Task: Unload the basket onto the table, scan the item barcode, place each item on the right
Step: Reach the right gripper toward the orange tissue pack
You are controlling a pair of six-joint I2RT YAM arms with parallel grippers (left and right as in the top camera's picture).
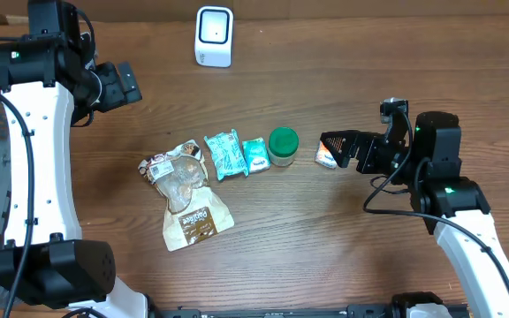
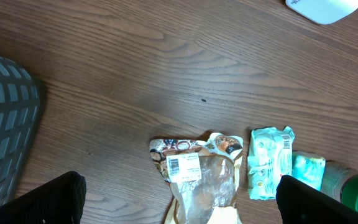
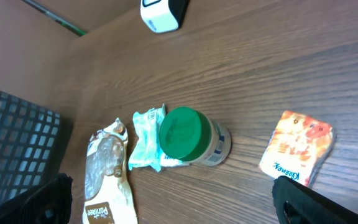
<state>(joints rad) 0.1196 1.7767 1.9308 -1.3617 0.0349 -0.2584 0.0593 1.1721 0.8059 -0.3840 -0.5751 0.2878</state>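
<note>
Right arm [image 1: 449, 190] extended toward orange packet [image 1: 326, 157], fingers [image 1: 341, 139] wide apart beside it.

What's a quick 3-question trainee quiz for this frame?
1. True or false: the left gripper and right gripper are both open and empty.
2. Relative to the green-lidded jar, the Kleenex tissue pack lies: A) on the right arm's side B) on the left arm's side C) on top of it.
3. Which item's barcode shows in the left wrist view?
Key: 1 true; 2 A; 3 the clear snack bag.
</note>
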